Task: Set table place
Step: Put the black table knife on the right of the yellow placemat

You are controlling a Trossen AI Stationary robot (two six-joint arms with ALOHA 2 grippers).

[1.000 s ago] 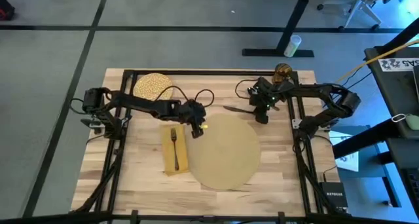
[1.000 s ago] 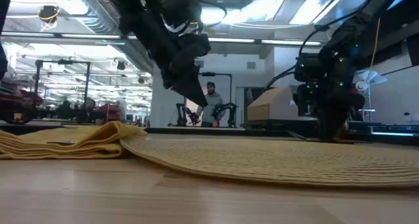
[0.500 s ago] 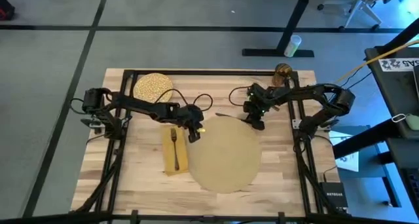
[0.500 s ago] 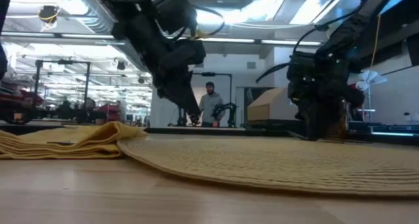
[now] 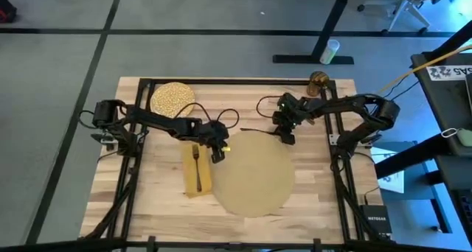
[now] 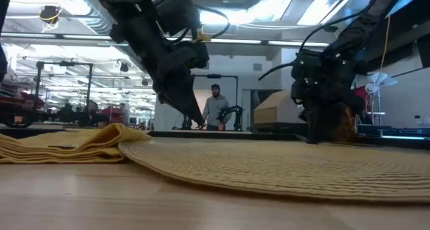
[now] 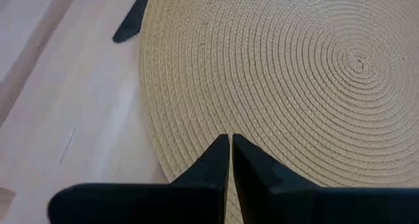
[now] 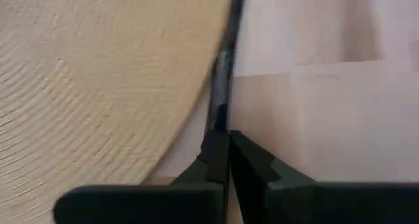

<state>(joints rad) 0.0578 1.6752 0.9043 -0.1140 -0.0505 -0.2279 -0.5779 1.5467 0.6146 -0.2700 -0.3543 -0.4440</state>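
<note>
**Woven placemat between two closed grippers**

Tan and round, the placemat [image 5: 253, 172] lies on the wooden table [image 5: 155, 200], with both arms reaching to its rim. The left gripper [image 7: 230, 152] hangs over the mat's edge, its fingers pressed together and holding nothing; just beside it, on the side away from the mat, the mustard napkin [image 5: 196, 169] lies flat with the fork [image 5: 197, 166] resting on top. Behind that arm, near the table's far rail, sits the yellow-speckled plate [image 5: 172, 98].

The right gripper [image 8: 228, 145] is down at the mat's far edge, its fingers drawn narrow around a thin dark utensil [image 8: 224, 73] that runs along the rim of the mat (knife or spoon cannot be told). Beyond this gripper, at the far corner of the table, stands the amber glass [image 5: 318, 81]. In the low view a person [image 6: 215, 109] stands in the room beyond.
</note>
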